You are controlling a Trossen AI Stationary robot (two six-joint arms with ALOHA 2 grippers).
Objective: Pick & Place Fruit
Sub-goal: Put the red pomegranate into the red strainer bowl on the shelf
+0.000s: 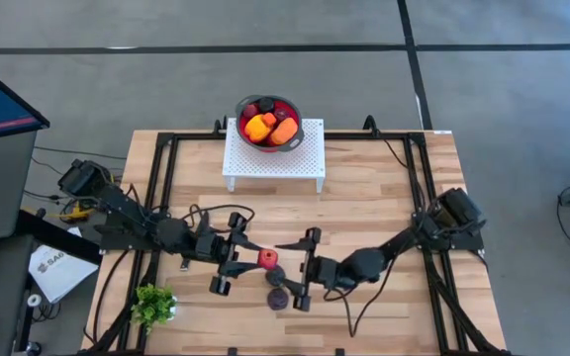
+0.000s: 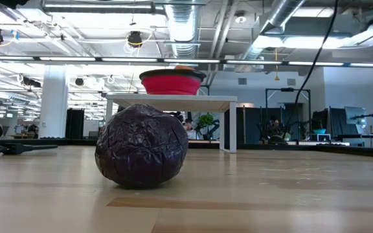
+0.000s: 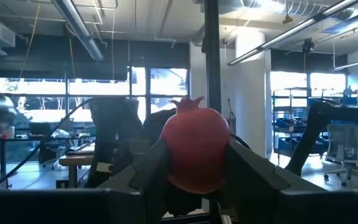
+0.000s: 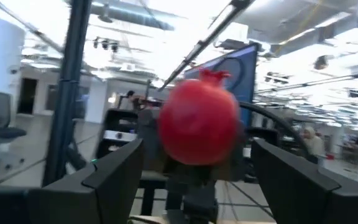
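Wooden slats make up the table (image 1: 364, 213), with a white perforated stand (image 1: 274, 150) at the middle of its far edge carrying a red bowl (image 1: 268, 121) already piled with fruit. Near the middle of the front edge both arms meet around a red pomegranate (image 1: 266, 259). The left gripper (image 1: 248, 253) has its fingers closed against the pomegranate's sides, lifted clear of the wood as the left wrist view suggests. The right gripper (image 1: 300, 267) faces it from the other side with fingers partly open and the pomegranate between them. A dark maroon fruit (image 1: 278, 299) with a crinkled skin sits on the wood just in front of the right gripper, towards the front edge. A leafy sprig (image 1: 153, 304) lies at the front left corner. These toy fruits look light, hard and rounded, so likely to roll or slip; pinching across the widest part seems safest
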